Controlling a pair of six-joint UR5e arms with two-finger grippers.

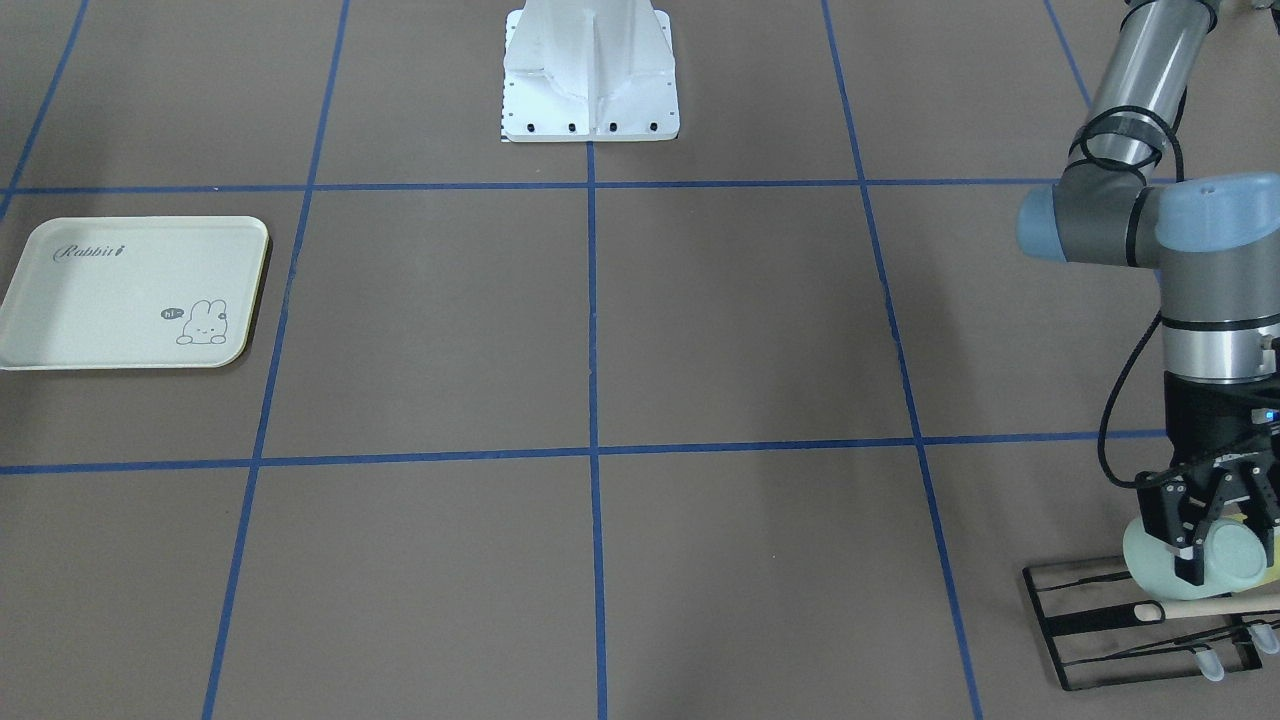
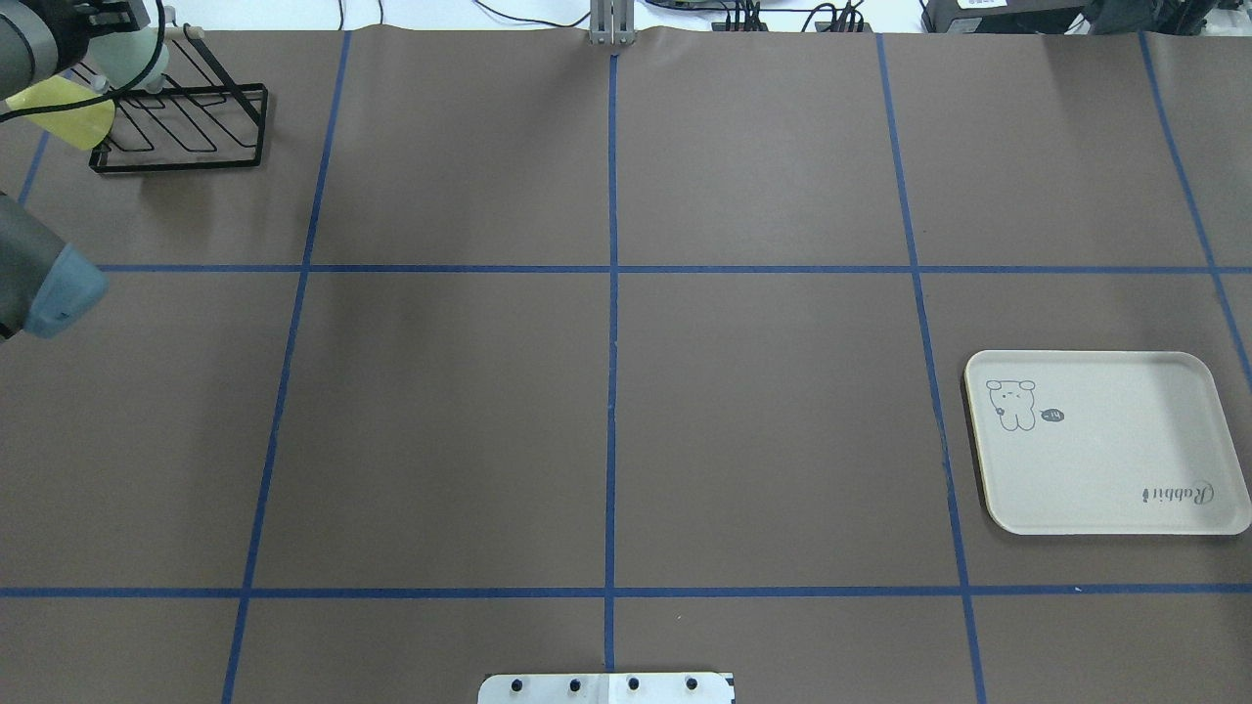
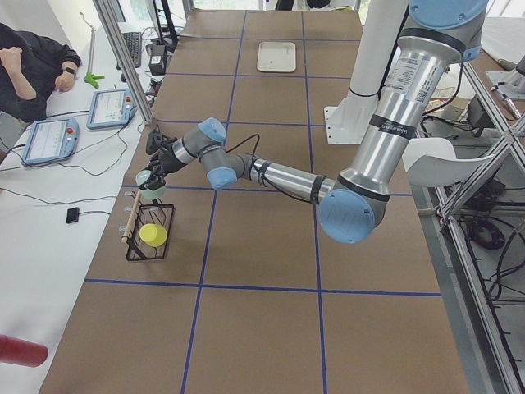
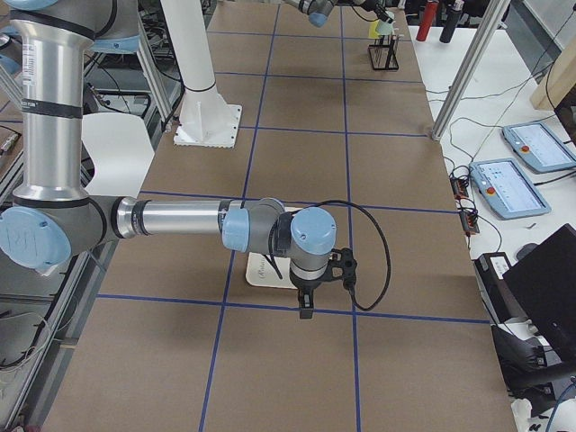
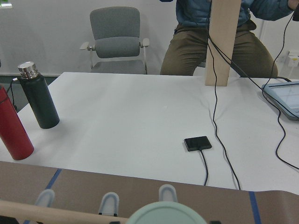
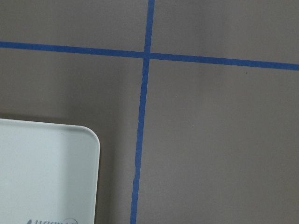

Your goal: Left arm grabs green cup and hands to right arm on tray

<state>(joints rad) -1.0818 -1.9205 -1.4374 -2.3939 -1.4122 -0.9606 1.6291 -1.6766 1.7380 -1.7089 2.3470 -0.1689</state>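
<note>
The pale mint-green cup (image 1: 1237, 560) lies on its side between the fingers of my left gripper (image 1: 1203, 562), just above the black wire rack (image 1: 1100, 620) at the table's far left corner. The gripper is shut on it, with a white-padded finger (image 1: 1188, 566) across its front. The cup also shows in the overhead view (image 2: 137, 54), the exterior left view (image 3: 150, 182) and, as a rim, in the left wrist view (image 5: 166, 214). The cream Rabbit tray (image 2: 1105, 445) lies on my right side. My right gripper (image 4: 306, 304) hangs over the tray's (image 6: 46, 172) near edge; I cannot tell whether it is open or shut.
A yellow cup (image 3: 152, 235) sits in the rack beside a wooden rod (image 1: 1200, 607). The rack's pegs have white tips (image 5: 108, 203). The robot's white base (image 1: 590, 75) stands at mid table. Beyond the table edge, a white desk holds bottles (image 5: 38, 95), and people sit there.
</note>
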